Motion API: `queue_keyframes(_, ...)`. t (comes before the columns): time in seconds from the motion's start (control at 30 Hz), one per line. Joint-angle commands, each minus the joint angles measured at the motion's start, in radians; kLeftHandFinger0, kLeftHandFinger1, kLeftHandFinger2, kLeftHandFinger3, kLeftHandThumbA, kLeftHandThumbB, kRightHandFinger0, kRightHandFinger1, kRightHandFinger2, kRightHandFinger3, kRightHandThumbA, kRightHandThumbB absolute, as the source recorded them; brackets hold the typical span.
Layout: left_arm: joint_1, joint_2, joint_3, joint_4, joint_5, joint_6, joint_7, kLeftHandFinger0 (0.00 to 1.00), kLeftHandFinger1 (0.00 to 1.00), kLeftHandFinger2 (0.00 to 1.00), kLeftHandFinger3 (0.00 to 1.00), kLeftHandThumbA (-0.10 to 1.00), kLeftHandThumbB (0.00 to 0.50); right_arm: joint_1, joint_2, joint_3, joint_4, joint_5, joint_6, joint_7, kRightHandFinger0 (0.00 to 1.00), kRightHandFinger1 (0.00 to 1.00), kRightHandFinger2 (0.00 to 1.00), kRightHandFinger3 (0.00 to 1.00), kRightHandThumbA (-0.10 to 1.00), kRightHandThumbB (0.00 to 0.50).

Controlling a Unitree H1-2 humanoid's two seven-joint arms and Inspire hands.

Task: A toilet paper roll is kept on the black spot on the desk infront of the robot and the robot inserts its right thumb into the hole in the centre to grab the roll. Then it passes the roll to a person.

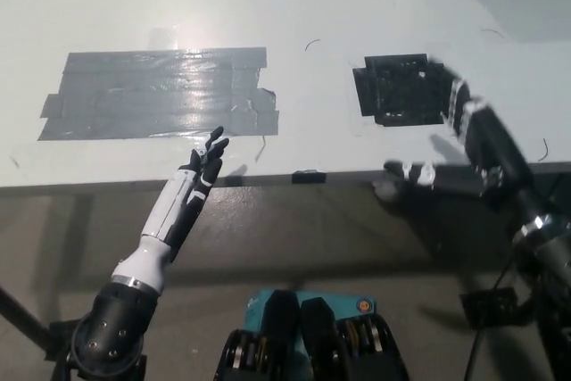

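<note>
A: Near edge first. What's there?
B: Left robot hand (198, 178), white w/ black fingers, hovers at the counter (294, 6) front edge, fingers straight and spread, holding nothing.
A: Right side?
B: Right robot hand (446, 136), black, sits low at the counter's front right, blurred. One finger (409, 169) w/ a white band pokes out leftward past the edge. Open or closed, can't tell.
A: Counter surface?
B: Smooth, white, matte. 2 marks on it: 1 black square spot (397, 88) w/ ragged tape edges, right of centre; 1 wide patch of shiny grey tape strips (161, 91), creased, left of centre.
A: The roll?
B: No roll in view; black spot is bare.
</note>
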Motion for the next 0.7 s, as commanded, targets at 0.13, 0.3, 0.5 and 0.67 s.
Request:
queue_keyframes(0.13,0.028,0.006,0.005,-0.027,0.003,-0.055,0.011,1.00,1.00,1.00,1.00,1.00,0.069,0.037,0.030,-0.028,0.122,0.018,-0.221,0.065,1.00,1.00,1.00,1.00,1.00,0.292)
queue_keyframes(0.3,0.098,0.009,-0.001,-0.066,0.011,-0.057,0.009,1.00,1.00,1.00,1.00,1.00,0.060,0.097,0.045,-0.015,0.161,0.019,-0.259,0.091,1.00,1.00,1.00,1.00,1.00,0.324)
queue_keyframes(0.5,0.137,0.005,-0.006,-0.074,0.012,-0.062,0.006,1.00,1.00,1.00,1.00,1.00,0.058,0.149,0.053,-0.007,0.174,0.012,-0.290,0.109,1.00,1.00,1.00,1.00,1.00,0.328)
queue_keyframes(0.67,0.145,0.001,-0.006,-0.072,0.004,-0.063,0.003,1.00,1.00,1.00,1.00,1.00,0.061,0.166,0.060,-0.017,0.148,0.035,-0.265,0.125,1.00,1.00,1.00,1.00,1.00,0.274)
